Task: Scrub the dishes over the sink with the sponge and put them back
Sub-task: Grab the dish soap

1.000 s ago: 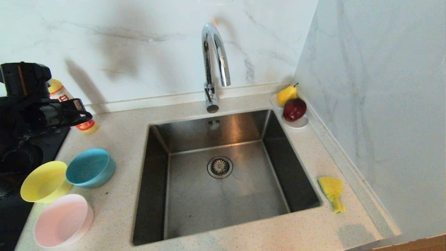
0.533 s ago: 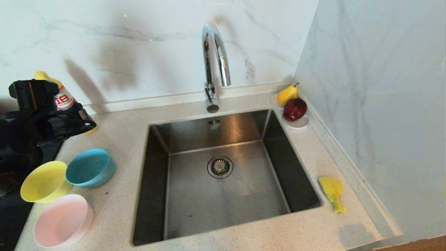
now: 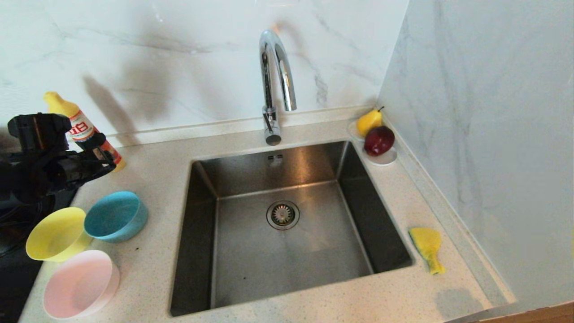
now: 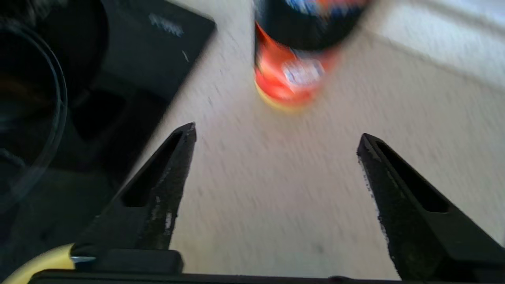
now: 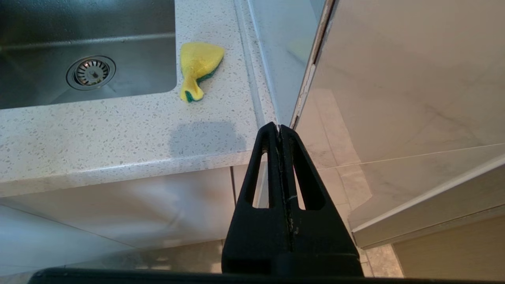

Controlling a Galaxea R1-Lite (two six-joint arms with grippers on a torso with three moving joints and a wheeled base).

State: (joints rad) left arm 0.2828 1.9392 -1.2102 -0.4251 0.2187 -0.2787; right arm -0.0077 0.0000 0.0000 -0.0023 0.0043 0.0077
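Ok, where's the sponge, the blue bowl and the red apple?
sponge (image 3: 425,241), head view, on its wide yellow part.
blue bowl (image 3: 112,217), head view, on its inside.
red apple (image 3: 379,140), head view, on its middle.

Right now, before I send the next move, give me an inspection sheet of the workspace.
Surface: speckled countertop around the steel sink; basin holds nothing.
Job's things: yellow bowl, blue bowl and pink bowl left of the sink; sponge on the right rim.
Clutter: bottle; pear and red fruit on a saucer.
Grippers: left gripper open over the counter near the bottle; right gripper shut, just past the counter edge.
Cables: black ones along the left arm.
Surroundings: tap, marble walls, black hob.
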